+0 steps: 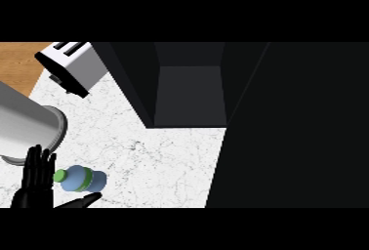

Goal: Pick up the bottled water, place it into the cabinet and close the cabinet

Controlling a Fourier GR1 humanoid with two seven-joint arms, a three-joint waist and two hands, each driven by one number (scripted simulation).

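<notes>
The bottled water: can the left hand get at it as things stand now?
Probably yes. The left hand is open right beside the bottled water, fingers on one side and thumb below it, with nothing between them.

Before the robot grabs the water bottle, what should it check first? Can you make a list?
1. Bottled water in view and near a hand: ok. It is on the white counter, green cap showing.
2. Left hand open and beside the bottle: ok. Fingers are straight at the bottle's left, thumb below it, not curled round it.
3. Cabinet open: ok. A dark opening shows, with the black door swung out at the right.
4. Path from bottle to cabinet free: ok. Only bare counter lies between them.
5. Nearby things out of the way: cannot tell. The grey cylinder is close to the hand; the toaster is farther off.
6. Right hand ready: cannot tell, it does not show.
</notes>
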